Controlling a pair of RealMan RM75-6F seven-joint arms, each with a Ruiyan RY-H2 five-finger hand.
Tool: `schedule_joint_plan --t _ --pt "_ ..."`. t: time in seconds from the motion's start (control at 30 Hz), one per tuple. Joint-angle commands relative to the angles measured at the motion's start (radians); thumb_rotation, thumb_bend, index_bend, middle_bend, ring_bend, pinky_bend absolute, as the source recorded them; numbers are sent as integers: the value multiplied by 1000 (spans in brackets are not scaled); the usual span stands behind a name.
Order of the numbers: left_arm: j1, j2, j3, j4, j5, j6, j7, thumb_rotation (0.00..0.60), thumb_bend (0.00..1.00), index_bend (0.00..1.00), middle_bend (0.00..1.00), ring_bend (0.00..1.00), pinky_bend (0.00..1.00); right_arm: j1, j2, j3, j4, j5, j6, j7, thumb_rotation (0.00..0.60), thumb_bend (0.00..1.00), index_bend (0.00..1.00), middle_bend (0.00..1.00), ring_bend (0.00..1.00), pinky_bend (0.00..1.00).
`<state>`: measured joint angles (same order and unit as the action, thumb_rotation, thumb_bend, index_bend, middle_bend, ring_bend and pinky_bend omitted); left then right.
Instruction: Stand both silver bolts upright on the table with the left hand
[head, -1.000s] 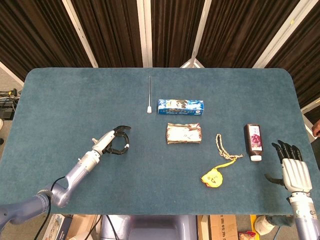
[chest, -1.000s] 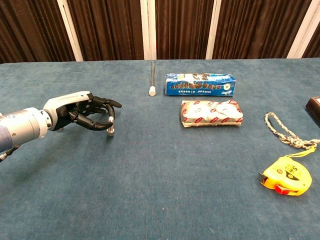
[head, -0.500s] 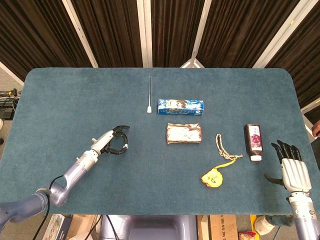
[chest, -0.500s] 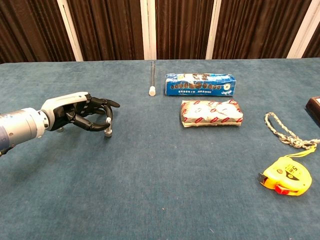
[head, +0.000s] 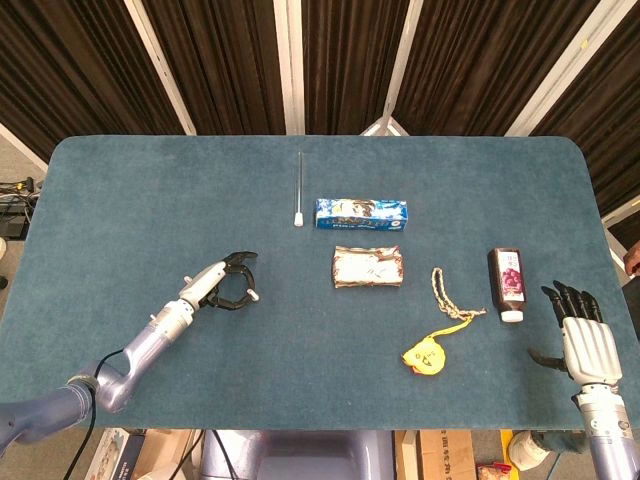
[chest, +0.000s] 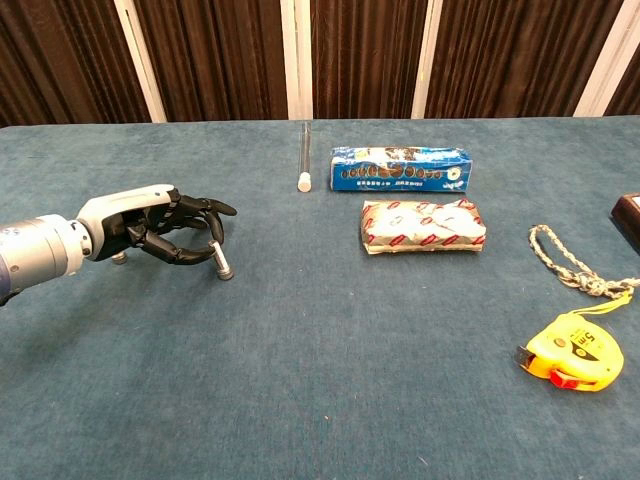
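Left hand (chest: 160, 232) sits low over the left part of the blue table (head: 150, 190), fingers curled around one silver bolt (chest: 221, 263). Fingertips pinch its upper end; the bolt is tilted, head down on the cloth. Second silver bolt (chest: 119, 257) stands just behind the hand near the wrist, partly hidden; orientation unclear.

Right hand (head: 583, 335) rests at the table's right edge, fingers spread, holding nothing.

Elsewhere on the table: glass tube (head: 299, 187), blue box (head: 361, 213), foil packet (head: 368, 266), rope (head: 446, 293), yellow tape measure (head: 424, 354), dark bottle (head: 507, 282).
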<state>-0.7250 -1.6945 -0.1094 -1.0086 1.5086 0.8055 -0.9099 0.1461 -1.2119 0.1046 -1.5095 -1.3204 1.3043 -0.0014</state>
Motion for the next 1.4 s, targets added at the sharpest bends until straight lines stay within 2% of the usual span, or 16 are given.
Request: schedule_joint_plan --t 0.03,0.27,0.4,0.57,0.73,0.83,0.9,0.97,1.1,1.17,1.23,1.27,1.3,1.4 --pt "-1 3 2 -5 -3 4 6 600 500 488 70 0 0 -1 1 0 -1 -1 1 0 600 154 145 91 57 0" --pt "-5 22 3 -39 -3 23 24 600 487 467 61 0 0 -1 2 1 -4 -2 5 0 600 154 150 91 57 0" --pt "-2 63 -7 -99 0 59 47 600 486 465 60 0 0 -1 2 1 -4 -2 5 2 600 154 158 91 57 0" --pt "1 147 -29 -219 -5 95 111 600 487 462 60 0 0 -1 1 0 -7 -9 9 1 600 153 158 91 57 0" --pt "3 242 -86 -392 -19 160 198 600 486 455 65 0 0 -5 2 0 -13 -10 17 0 600 153 158 91 57 0" --pt "16 287 -125 -477 -25 231 302 600 486 442 74 0 0 -6 3 1 -13 -9 19 2 600 154 158 91 57 0" --pt "35 321 -140 -519 -15 295 449 600 486 436 75 0 0 -6 3 1 -13 -7 18 3 600 153 158 91 57 0" --pt "72 367 -145 -563 -23 363 662 600 486 429 71 0 0 -6 4 1 -13 -6 16 3 600 153 158 91 57 0" --pt "187 479 -122 -723 -93 488 1061 600 486 423 75 0 0 -5 5 1 -13 -5 13 0 600 154 158 91 57 0" --pt "259 529 -94 -811 -119 566 1192 600 486 422 82 0 0 -5 3 0 -13 -5 14 -5 600 154 158 91 57 0" --pt "352 576 -47 -899 -128 661 1244 600 484 422 87 0 0 -4 2 -1 -13 -13 18 -8 600 154 158 91 57 0" --pt "373 586 -35 -910 -129 678 1242 600 483 421 87 0 0 -4 2 -2 -14 -16 19 -9 600 154 158 91 57 0" --pt "430 612 2 -931 -120 725 1218 600 483 421 88 0 0 -3 2 -3 -13 -25 23 -8 600 154 158 91 57 0" --pt "508 653 56 -922 -106 780 1164 600 483 401 88 0 0 -2 0 -6 -5 -45 36 -12 600 153 158 91 57 0"
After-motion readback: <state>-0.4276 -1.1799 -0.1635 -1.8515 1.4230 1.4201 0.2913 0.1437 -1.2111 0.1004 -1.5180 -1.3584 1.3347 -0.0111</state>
